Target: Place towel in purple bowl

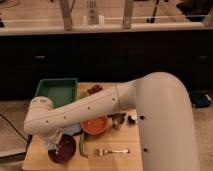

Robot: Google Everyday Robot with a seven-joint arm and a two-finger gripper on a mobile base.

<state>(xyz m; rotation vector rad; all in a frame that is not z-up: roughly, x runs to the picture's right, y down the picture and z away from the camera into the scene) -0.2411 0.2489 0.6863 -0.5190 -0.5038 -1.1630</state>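
White-sleeved, reaching down with the gripper (53, 142) at the wooden table's (35, 161) left edge, hiding its grip behind the wrist: cannot tell. Hanging just left of the purple bowl (63, 150). Showing the pale blue towel (71, 130) lying up-right of it, outside that bowl, against the orange bowl (95, 125).

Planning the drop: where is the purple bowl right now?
In the camera view, the purple bowl sits at the near-left corner of the table, below-left of the orange bowl and left of the fork; the claw is just beside its left rim.
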